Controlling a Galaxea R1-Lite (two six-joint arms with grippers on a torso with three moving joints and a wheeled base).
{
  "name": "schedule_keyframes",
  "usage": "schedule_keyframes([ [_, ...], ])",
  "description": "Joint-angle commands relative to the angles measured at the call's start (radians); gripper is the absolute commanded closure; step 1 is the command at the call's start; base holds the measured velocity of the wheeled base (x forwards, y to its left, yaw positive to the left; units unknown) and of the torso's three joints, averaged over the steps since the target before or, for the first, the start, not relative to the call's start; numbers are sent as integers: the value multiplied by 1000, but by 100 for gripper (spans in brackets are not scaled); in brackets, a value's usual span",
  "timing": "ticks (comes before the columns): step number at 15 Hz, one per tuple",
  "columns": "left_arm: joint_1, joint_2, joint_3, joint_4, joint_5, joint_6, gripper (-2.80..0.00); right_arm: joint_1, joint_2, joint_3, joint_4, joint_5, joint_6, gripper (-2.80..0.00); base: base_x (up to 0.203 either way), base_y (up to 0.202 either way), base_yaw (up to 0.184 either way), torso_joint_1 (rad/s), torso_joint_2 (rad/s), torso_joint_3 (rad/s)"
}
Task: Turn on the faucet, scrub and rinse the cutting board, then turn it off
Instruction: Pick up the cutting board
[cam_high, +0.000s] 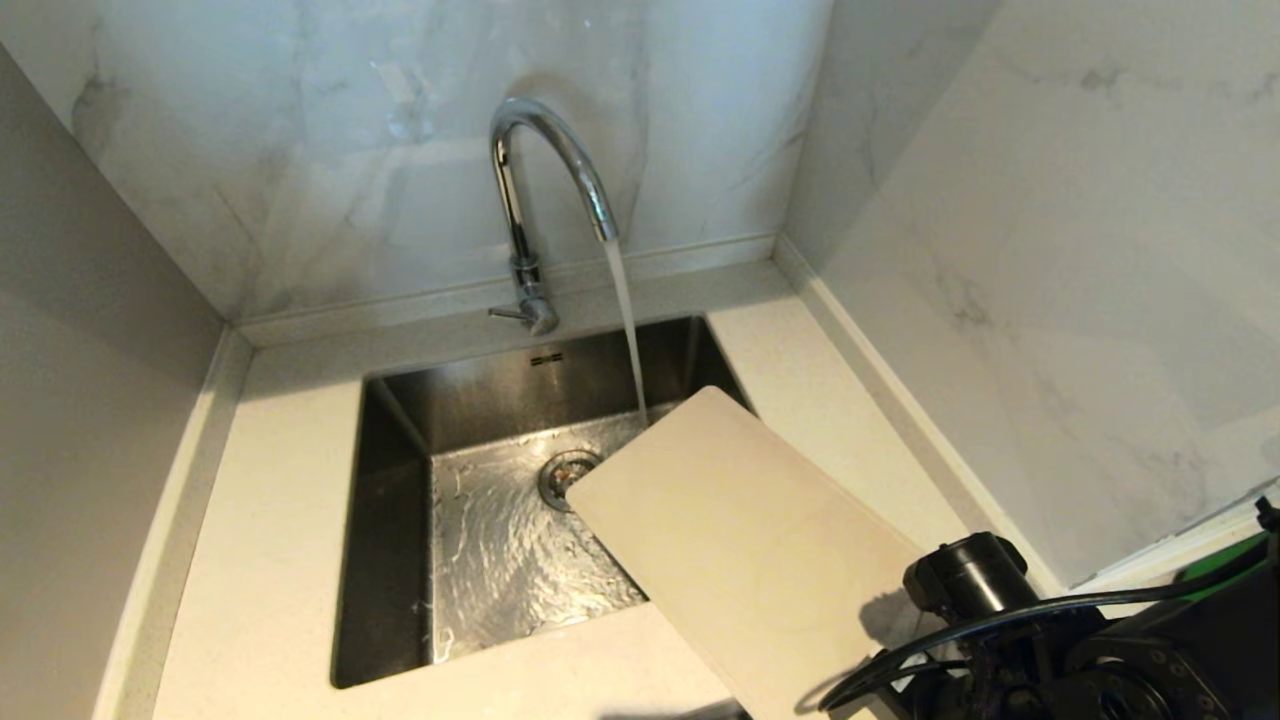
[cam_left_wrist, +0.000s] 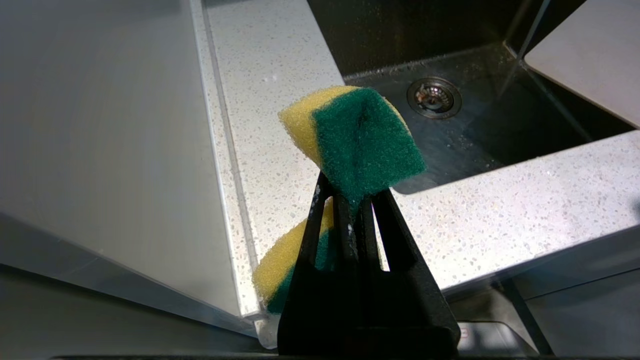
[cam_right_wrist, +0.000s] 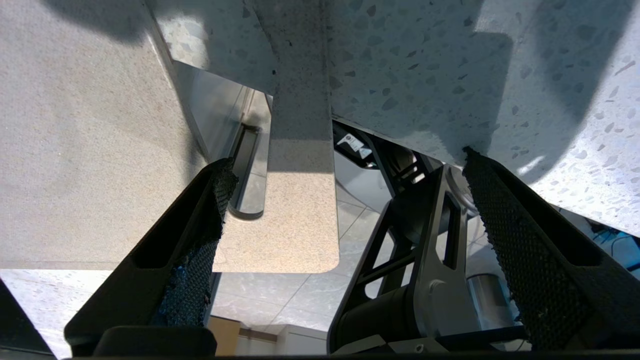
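Observation:
The chrome faucet (cam_high: 520, 200) is running, and its water stream (cam_high: 625, 320) falls into the sink just past the far corner of the cutting board (cam_high: 740, 540). The pale beige board lies slantwise across the sink's right front corner and the counter. Its slotted handle end (cam_right_wrist: 295, 225) sticks out over the counter's front edge. My right gripper (cam_right_wrist: 350, 170) is open at that end, with the board between its fingers but closer to one, and nothing is gripped. My left gripper (cam_left_wrist: 352, 197) hangs over the counter left of the sink, shut on a yellow-and-green sponge (cam_left_wrist: 360, 140).
The steel sink (cam_high: 390, 520) has a wet floor and a round drain (cam_high: 565, 475). Marble walls close in behind and on the right, and a grey panel stands on the left. My right arm (cam_high: 1050, 650) fills the head view's lower right corner.

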Motion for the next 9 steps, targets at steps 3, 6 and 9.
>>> schedule_keyframes([
  [3, 1, -1, 0, 0, 0, -1, 0, 19, 15, 5, -8, -2, 6, -280, 0, 0, 0, 0, 0, 0],
  [6, 1, -1, 0, -1, 0, -1, 0, 29, 7, 4, -8, -3, 6, -280, 0, 0, 0, 0, 0, 0],
  [9, 1, -1, 0, -1, 0, -1, 0, 38, -24, 2, -7, -3, 6, -280, 0, 0, 0, 0, 0, 0],
])
